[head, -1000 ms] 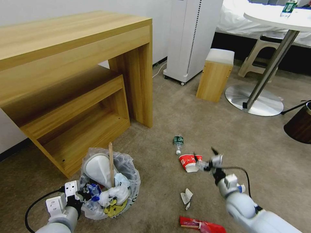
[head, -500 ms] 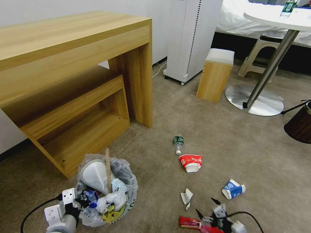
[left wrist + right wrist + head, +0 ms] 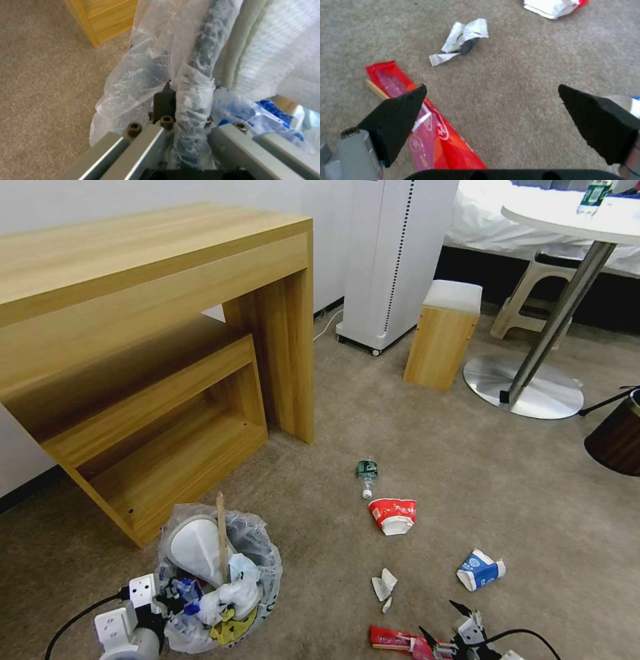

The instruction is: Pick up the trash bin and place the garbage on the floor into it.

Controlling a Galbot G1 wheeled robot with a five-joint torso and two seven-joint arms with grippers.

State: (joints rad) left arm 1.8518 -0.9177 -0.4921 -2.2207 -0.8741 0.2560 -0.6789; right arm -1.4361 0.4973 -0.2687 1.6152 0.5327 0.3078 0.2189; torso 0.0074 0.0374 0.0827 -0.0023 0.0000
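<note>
The trash bin (image 3: 257,587), with a crinkly plastic liner, hangs low at the near left, stuffed with a white slipper (image 3: 193,543), a wooden stick (image 3: 221,533) and wrappers. My left gripper (image 3: 170,601) is shut on its bagged rim (image 3: 200,62); one black finger (image 3: 164,100) presses the outside. Garbage lies on the floor (image 3: 467,480): a green-label bottle (image 3: 367,472), a red-white bowl (image 3: 393,513), crumpled paper (image 3: 385,584), a blue-white carton (image 3: 480,570) and a red wrapper (image 3: 392,638). My right gripper (image 3: 440,621) hovers open (image 3: 491,87) just above the red wrapper (image 3: 433,125), near the paper (image 3: 463,37).
A wooden desk (image 3: 160,280) with a low shelf stands just behind the bin. Farther back are a white appliance (image 3: 393,260), a wooden stool (image 3: 443,337) and a round table's steel base (image 3: 523,390). A brown bin (image 3: 617,437) sits at the right edge.
My right arm has drawn back from above the bowl to low over the red wrapper, uncovering the carton. The held bin has sunk slightly and shifted left.
</note>
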